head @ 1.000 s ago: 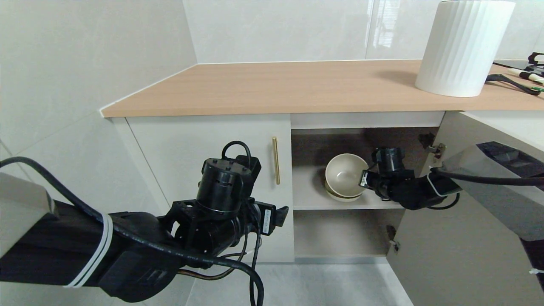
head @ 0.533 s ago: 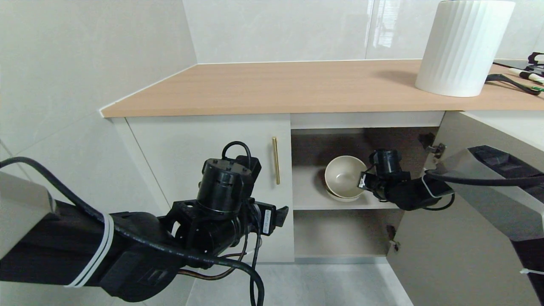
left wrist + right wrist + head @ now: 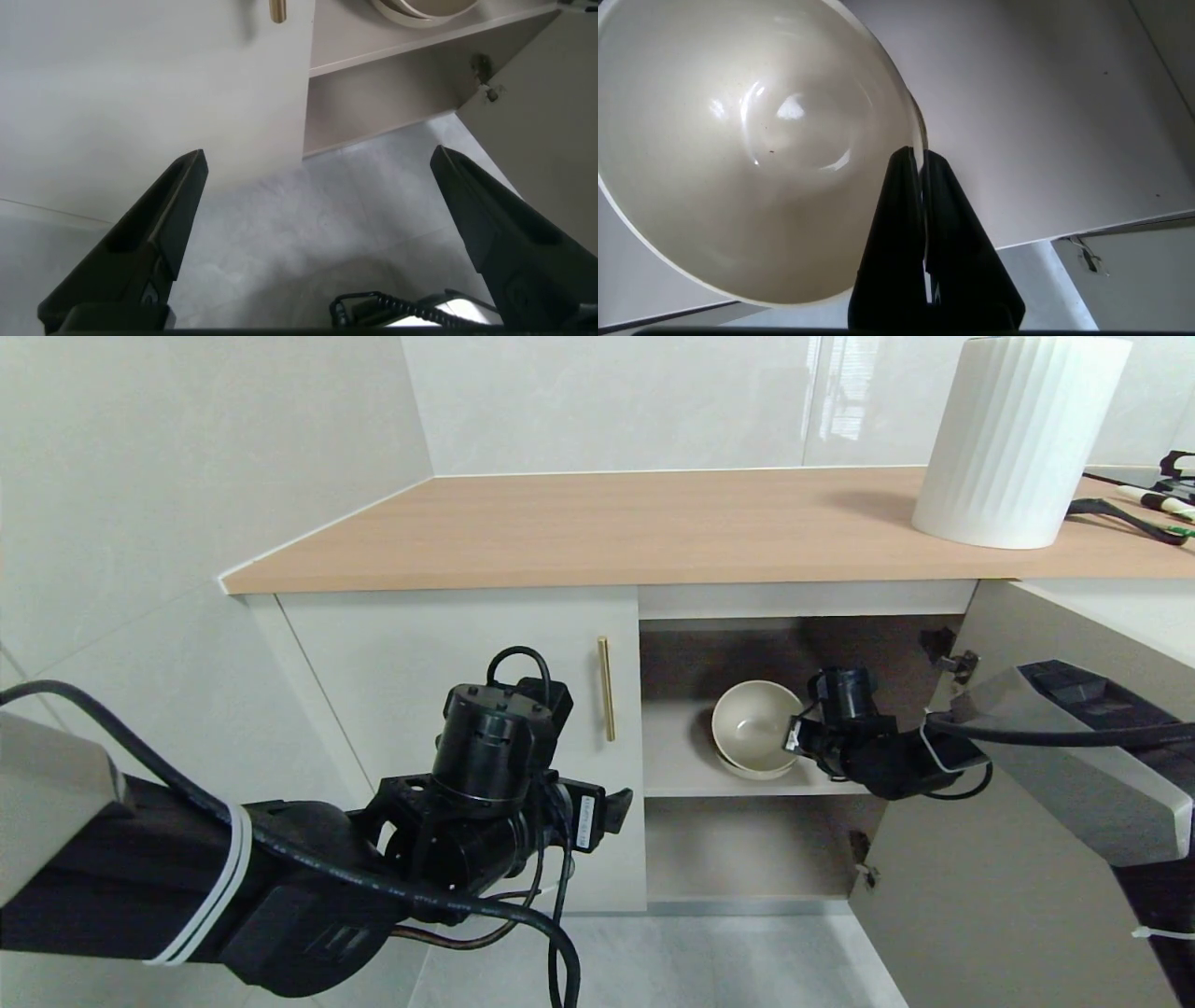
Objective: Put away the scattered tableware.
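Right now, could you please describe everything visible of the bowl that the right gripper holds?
The bowl is cream, glossy, ceramic-looking, round and deep, empty inside. It is tilted steeply, mouth facing out of the cabinet, above the shelf. The right gripper pinches its rim, one finger inside, one outside. Below it lies another pale dish; contact there is unclear.

Left fingers [image 3: 149, 252] apart, right fingers [image 3: 898, 245] pinched

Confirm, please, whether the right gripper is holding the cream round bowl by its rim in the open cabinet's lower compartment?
Not quite: the cream round bowl is in the upper compartment, above the shelf, as the head view shows. The right gripper does hold it by its rim.
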Robot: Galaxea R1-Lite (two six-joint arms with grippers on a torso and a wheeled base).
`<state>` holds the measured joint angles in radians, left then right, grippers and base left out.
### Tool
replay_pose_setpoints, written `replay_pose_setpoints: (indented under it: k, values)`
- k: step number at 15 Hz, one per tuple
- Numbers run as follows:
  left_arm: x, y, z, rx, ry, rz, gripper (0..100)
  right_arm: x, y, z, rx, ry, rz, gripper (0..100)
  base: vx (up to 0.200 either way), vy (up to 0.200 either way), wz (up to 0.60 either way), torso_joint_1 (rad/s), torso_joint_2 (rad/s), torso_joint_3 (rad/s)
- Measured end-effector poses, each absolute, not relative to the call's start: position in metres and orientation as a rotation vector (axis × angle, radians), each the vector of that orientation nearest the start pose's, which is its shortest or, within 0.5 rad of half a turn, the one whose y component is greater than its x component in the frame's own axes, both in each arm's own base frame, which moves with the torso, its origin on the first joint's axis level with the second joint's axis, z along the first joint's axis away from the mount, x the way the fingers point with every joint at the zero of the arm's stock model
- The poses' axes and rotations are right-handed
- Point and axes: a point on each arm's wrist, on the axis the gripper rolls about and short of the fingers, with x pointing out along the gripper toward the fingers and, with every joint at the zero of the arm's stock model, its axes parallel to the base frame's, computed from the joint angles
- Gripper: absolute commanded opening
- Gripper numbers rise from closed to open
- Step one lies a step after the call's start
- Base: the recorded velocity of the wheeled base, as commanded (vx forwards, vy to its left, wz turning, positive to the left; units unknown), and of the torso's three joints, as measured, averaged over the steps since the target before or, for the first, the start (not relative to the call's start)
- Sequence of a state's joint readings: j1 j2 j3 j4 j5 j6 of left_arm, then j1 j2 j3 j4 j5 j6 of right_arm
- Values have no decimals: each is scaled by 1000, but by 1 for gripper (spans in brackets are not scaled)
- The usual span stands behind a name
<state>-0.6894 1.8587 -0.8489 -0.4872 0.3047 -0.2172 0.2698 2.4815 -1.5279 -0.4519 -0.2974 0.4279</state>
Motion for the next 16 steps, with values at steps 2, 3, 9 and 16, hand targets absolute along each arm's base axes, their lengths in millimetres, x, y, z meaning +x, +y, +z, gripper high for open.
replay_pose_setpoints:
  k: [2,3,9,16]
  values:
    - [259,-205,129,39,499,-322,100,473,124,35,277,473,-131,0,0,0,0,0,0,0]
    - [259,-205,129,39,499,-322,100,473,124,34,275,477,-133,0,0,0,0,0,0,0]
    - [259,-205,129,41,501,-322,100,475,124,33,273,477,-135,100,0,0,0,0,0,0]
    - [261,-201,130,32,499,-309,100,467,125,40,273,487,-129,100,0,0,0,0,0,0]
